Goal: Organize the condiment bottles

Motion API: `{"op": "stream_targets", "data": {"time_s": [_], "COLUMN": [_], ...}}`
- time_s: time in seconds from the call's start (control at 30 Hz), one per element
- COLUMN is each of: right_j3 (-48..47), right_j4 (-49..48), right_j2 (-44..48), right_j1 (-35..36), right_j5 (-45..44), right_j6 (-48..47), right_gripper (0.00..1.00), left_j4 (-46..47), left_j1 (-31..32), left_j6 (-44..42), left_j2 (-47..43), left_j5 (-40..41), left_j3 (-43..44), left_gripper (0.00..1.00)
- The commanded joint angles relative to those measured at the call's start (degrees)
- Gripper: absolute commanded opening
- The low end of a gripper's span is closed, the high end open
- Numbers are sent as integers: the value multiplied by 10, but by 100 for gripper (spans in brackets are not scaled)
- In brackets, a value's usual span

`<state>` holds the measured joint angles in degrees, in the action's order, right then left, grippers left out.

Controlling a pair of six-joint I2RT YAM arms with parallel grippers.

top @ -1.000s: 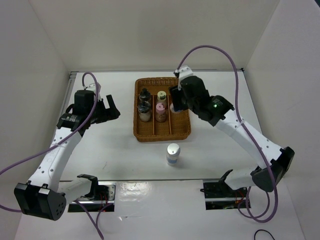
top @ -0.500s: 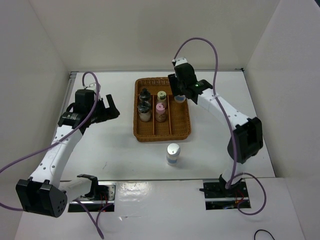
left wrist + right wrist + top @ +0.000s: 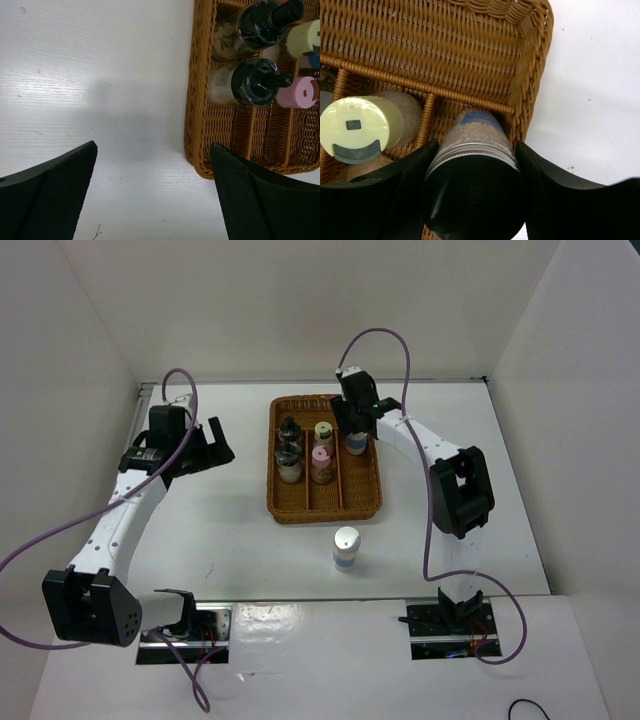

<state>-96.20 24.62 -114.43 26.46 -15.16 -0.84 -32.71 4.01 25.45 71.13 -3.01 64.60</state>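
Note:
In the brown wicker tray, two black-capped bottles stand in the left column. A yellow-green-capped bottle and a pink-capped one stand in the middle column. My right gripper is shut on a silver-topped, blue-banded bottle, whose base is down in the far end of the right column. Another silver-topped bottle stands on the table in front of the tray. My left gripper hangs open and empty left of the tray.
White walls close in the table at the back and both sides. The right arm's purple cable arches over the tray's far right corner. The arm bases and mounts sit along the near edge.
My right arm has lowered the silver-topped bottle into the far end of the tray's right column. The left gripper has shifted slightly away from me.

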Motion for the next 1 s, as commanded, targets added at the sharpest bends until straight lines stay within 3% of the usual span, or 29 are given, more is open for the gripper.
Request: {"op": "stream_targets", "data": {"time_s": [0.0,0.03,0.13,0.17,0.3,0.5,0.7,0.87,0.97], "right_j3": [-37,-37,-37,-37,-32,-11,79,222,283], "right_j4": [-67,-67,-62,-62,-45,1,68,96,121], "right_j2": [6,-1,-6,-6,29,161,329,445,491], "right_j1": [-8,-8,-8,-8,-8,5,110,218,244], "right_j5": [3,9,14,14,14,-10,-31,1,7], "right_j6": [-5,-5,1,8,23,36,55,186,250], "right_gripper": [42,45,65,81,98,98,98,98,98], "left_j4": [15,15,20,20,26,31,31,31,31], "left_j1": [-6,-11,-11,-11,-11,-11,-11,-11,-11], "left_j6": [-14,-14,-14,-14,-14,-14,-14,-14,-14], "left_j2": [12,12,17,17,11,-7,-34,-56,-71], "left_j5": [-24,-24,-31,-36,-36,-41,-48,-53,-53], "left_j3": [24,24,24,24,18,13,-5,-17,-22], "left_gripper": [99,99,99,99,99,99,99,99,99]}}
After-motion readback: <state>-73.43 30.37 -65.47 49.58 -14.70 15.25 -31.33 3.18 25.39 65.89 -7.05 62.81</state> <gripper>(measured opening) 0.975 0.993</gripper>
